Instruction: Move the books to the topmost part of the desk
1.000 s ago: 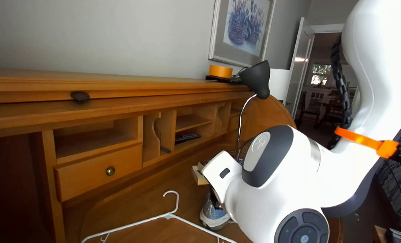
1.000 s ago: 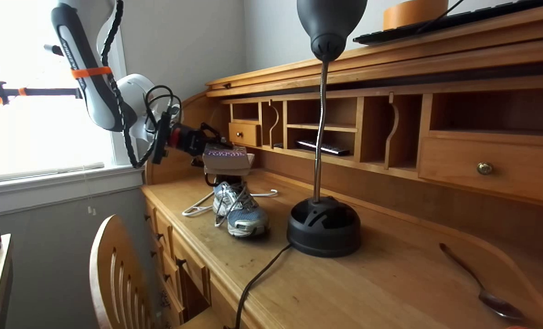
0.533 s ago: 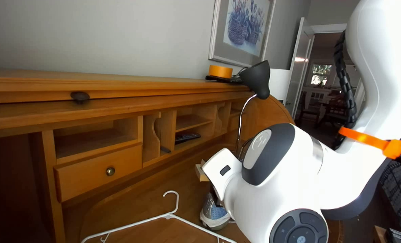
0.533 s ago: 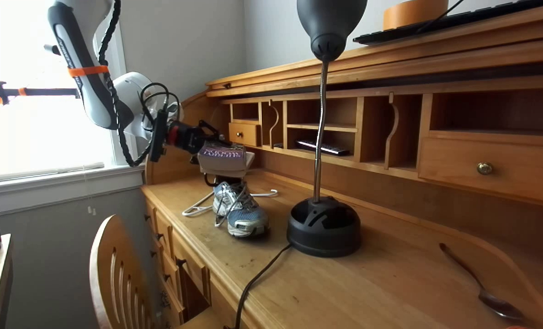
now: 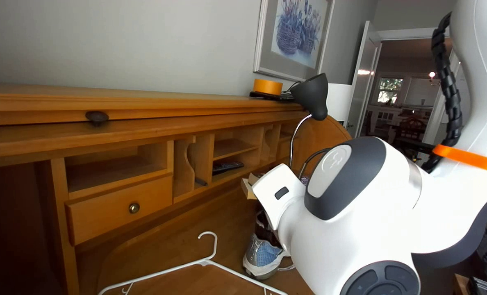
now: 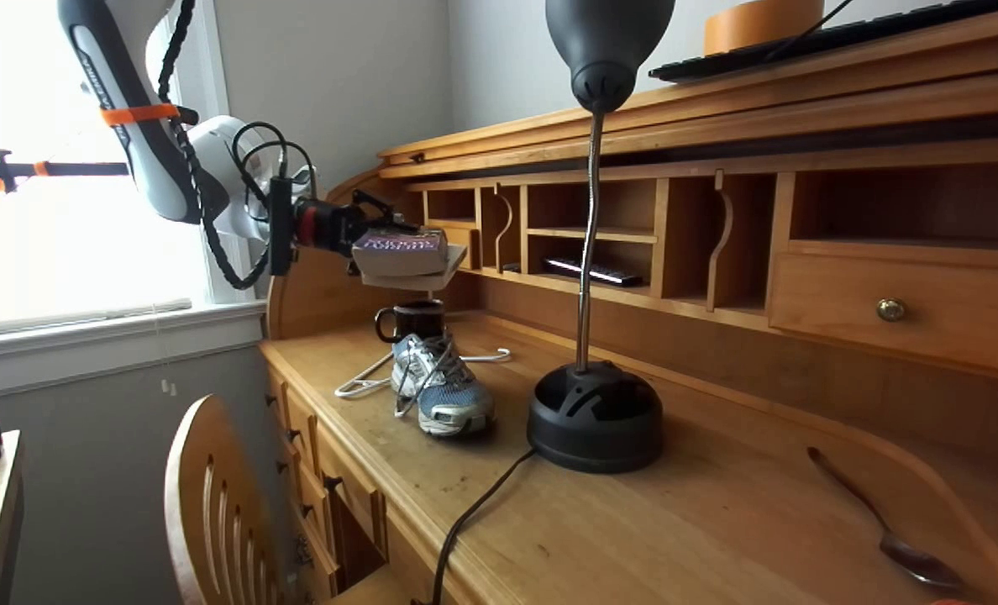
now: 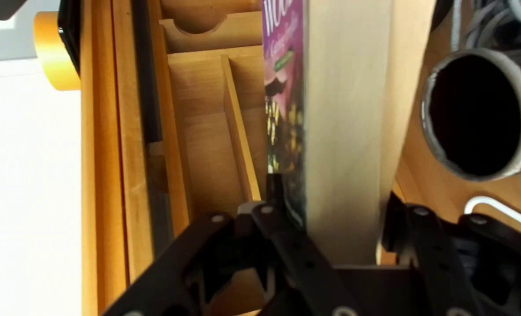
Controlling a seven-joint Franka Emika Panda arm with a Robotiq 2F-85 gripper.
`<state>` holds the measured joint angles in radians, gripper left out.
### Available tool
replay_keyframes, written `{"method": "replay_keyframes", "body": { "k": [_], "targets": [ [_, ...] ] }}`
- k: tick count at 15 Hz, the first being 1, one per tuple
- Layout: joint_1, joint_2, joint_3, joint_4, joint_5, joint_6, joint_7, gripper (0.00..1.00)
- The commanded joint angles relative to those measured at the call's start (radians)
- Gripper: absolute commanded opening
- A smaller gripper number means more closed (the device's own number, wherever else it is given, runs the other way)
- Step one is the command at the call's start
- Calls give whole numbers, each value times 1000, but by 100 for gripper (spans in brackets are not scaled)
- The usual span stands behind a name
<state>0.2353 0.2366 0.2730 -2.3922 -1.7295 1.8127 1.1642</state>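
Observation:
My gripper (image 6: pixel 373 231) is shut on the books (image 6: pixel 402 262) and holds them in the air above a dark mug. In the wrist view the gripper (image 7: pixel 334 199) has one finger on the purplish picture cover and one on the far side of the books (image 7: pixel 346 131), pale edges facing the camera. In an exterior view the arm hides most of the books (image 5: pixel 249 187). The books are below the height of the top ledge. The wooden desk (image 6: pixel 717 529) has cubbyholes and a long flat top ledge (image 5: pixel 153 95), which also shows in the wrist view (image 7: pixel 102 175).
The mug (image 6: pixel 415 321) and a sneaker (image 6: pixel 444 391) stand under the books. A white hanger (image 5: pixel 204 261) lies on the desktop. A black lamp (image 6: pixel 596 420) rises before the cubbyholes. An orange roll (image 5: pixel 268 87) and a keyboard (image 6: pixel 801 46) are on the ledge's far end.
The gripper has lifted the books upward and drawn back slightly toward the window side. The mug beneath them now shows more fully. The arm's elbow has shifted back as well.

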Motion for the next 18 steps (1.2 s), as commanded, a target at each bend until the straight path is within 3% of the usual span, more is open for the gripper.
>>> {"method": "replay_keyframes", "body": {
  "k": [1, 8, 18],
  "targets": [
    [16, -88, 12, -55, 8, -52, -32, 25],
    [4, -256, 9, -64, 20, 43, -121, 25],
    [3, -423, -56, -17, 10, 304, -408, 25]
  ]
}}
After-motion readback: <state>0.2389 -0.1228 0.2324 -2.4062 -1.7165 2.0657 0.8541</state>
